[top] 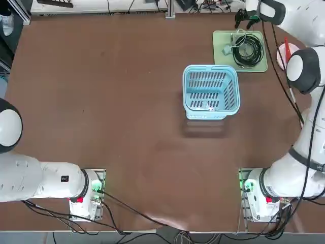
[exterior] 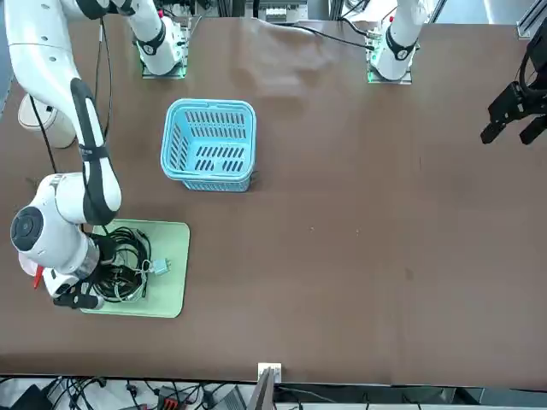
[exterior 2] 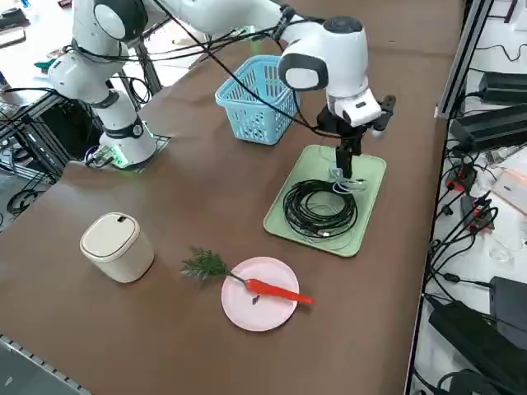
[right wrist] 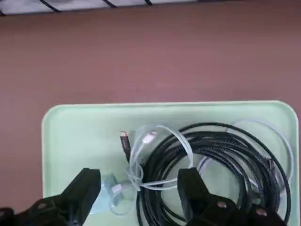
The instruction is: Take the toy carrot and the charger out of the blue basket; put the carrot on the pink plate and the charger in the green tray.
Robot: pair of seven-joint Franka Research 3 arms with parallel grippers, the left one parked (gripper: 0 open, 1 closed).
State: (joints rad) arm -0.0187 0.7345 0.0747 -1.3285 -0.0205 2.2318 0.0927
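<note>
Slatted plastic blue basket (top: 210,91), matt table (top: 117,101)

Brown table (exterior 2: 165,197) carries: blue basket (exterior 2: 257,103), green tray (exterior 2: 370,177), pink plate (exterior 2: 251,317), cream lidded bin (exterior 2: 115,245). Carrot's leafy end (exterior 2: 204,265) rests on the table.

Overhead view straight down on the worktop (top: 111,101), front view facing the robot, raised right-side diagonal, wrist close-up, all sharing the green tray (top: 221,51).
</note>
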